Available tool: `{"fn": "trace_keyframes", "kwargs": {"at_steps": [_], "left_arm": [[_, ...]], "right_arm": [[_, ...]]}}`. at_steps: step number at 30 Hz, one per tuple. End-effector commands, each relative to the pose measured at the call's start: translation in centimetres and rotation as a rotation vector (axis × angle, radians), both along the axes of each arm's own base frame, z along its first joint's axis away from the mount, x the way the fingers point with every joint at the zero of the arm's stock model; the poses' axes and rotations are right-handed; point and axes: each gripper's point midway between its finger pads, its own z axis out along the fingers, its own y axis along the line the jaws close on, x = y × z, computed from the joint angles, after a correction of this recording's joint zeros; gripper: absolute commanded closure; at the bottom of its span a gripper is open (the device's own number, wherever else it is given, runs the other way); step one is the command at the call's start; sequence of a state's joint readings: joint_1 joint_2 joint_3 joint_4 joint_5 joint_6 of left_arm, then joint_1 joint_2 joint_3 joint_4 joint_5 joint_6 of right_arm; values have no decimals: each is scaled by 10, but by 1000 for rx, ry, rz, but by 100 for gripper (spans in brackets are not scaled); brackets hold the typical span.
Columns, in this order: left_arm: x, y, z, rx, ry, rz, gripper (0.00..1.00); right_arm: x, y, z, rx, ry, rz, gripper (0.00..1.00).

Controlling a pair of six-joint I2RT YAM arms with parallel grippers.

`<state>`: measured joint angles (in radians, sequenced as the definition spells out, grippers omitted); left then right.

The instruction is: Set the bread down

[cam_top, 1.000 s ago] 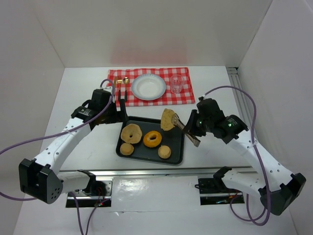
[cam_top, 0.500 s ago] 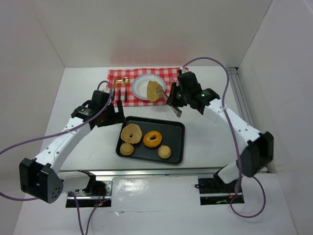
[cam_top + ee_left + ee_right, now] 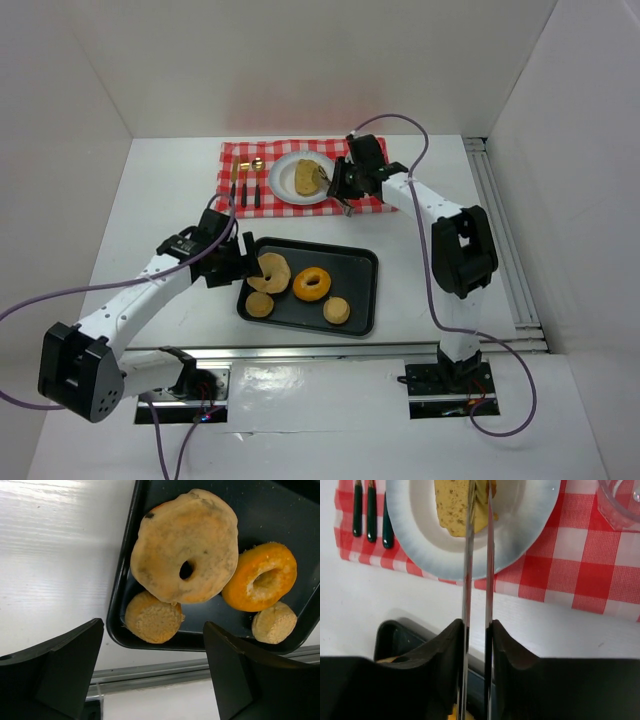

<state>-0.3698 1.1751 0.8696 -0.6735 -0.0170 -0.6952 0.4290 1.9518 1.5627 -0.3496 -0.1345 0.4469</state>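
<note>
A tan slice of bread [image 3: 305, 177] lies on the white plate [image 3: 283, 191] on the checkered cloth. It also shows in the right wrist view [image 3: 451, 505]. My right gripper [image 3: 345, 185] holds metal tongs [image 3: 466, 580], whose tips reach the bread's right side over the plate [image 3: 525, 525]. In the right wrist view the right gripper [image 3: 476, 630] shows over the tray and the bare table before the cloth. My left gripper [image 3: 243, 268] is open and empty above the left edge of the black tray [image 3: 362, 300], and in its own view [image 3: 152, 627] its fingers straddle a small bun.
The tray [image 3: 127, 575] holds a pale bagel [image 3: 185, 545], an orange donut [image 3: 260, 575] and two small buns [image 3: 152, 622] [image 3: 274, 622]. Cutlery [image 3: 370, 510] lies left of the plate. A clear glass [image 3: 620, 505] stands to its right.
My right arm has carried the bread in the tongs from above the tray's right side back to the white plate. My left gripper has moved nearer, over the tray's left edge.
</note>
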Motion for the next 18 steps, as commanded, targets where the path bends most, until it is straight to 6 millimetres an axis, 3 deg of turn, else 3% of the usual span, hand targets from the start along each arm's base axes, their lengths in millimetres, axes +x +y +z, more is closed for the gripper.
{"fn": "trace_keyframes", "kwargs": {"at_steps": [1,2,7,14,18], "left_arm": [[8,-12,-1,-55,-14,22,7],[8,-12,-3,-55,-14,22,9],[14,-20,-16,-61,18,23,15],[33,-21,-24,0,4,40,22],[42,-25,-30,16,-3,39,25]], "right_arm": [[27,20,55,71,-161,51,63],[28,25,59,67,-174,50,49],[26,11,100,40,-265,15,34],[6,-3,157,64,-360,0,31],[-19,-14,172,61,-378,-12,31]]}}
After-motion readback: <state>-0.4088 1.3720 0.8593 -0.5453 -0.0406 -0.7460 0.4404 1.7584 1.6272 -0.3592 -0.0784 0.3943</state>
